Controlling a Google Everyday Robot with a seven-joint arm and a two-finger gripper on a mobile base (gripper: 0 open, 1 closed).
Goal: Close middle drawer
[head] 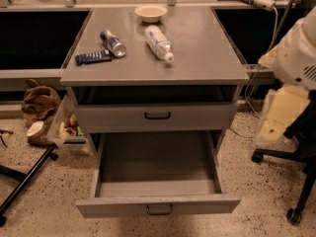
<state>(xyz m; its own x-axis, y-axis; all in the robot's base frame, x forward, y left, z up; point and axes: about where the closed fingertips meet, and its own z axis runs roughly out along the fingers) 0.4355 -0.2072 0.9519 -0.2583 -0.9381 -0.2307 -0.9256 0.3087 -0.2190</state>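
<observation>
Your wide grey metal middle drawer stands pulled far out under the grey desk. The pale gripper hangs right of it, well apart — open or closed, you cannot tell.

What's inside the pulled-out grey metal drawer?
Only bare grey floor shows in the wide grey metal drawer; its rear, under the upper drawer, is hidden. The cream gripper hangs to its right.
</observation>
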